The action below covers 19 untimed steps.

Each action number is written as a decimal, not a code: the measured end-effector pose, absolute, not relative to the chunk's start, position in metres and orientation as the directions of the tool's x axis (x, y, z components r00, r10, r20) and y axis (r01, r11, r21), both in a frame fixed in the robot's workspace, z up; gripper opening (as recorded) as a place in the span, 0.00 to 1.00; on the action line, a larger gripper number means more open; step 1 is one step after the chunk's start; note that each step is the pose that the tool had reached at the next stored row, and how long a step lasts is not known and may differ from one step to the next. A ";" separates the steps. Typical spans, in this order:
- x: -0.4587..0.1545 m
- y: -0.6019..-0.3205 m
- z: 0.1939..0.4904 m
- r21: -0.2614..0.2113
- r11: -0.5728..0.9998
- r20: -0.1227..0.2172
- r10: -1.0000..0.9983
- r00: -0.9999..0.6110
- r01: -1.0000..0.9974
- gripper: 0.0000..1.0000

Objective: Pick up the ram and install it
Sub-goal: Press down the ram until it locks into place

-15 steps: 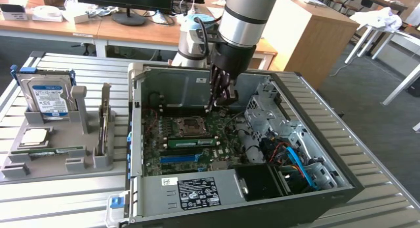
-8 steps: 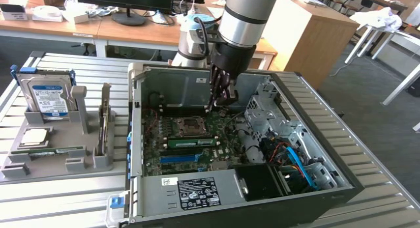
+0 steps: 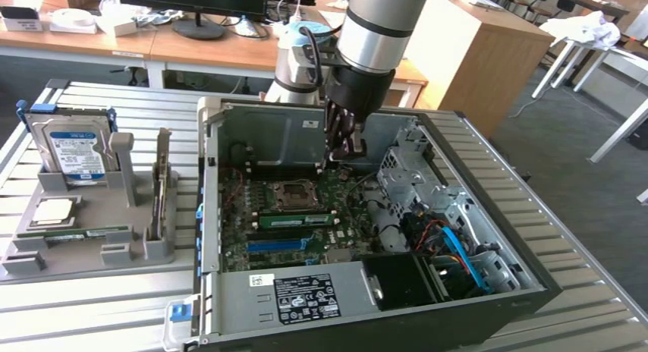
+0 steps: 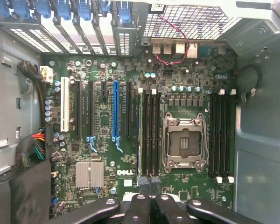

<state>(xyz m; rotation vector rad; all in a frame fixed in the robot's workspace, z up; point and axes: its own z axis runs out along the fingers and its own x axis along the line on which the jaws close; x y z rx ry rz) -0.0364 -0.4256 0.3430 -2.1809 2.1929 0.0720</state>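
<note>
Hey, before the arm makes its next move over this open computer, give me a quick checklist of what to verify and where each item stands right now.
1. The hand is shut: ok, fingers together.
2. The hand is empty: ok, nothing shows between the fingers.
3. A memory stick stands in a slot beside the processor socket: ok.
4. That stick is pushed fully home: cannot tell.
5. A second memory stick rests in the grey tray outside the case: ok.
</note>
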 end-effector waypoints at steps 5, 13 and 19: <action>-0.036 -0.426 0.343 -0.001 0.005 -0.067 -0.998 -0.005 -1.000 0.10; -0.035 -0.426 0.343 -0.001 0.005 -0.067 -0.998 -0.005 -1.000 0.10; -0.028 -0.426 0.343 -0.001 0.005 -0.067 -0.998 -0.005 -1.000 0.10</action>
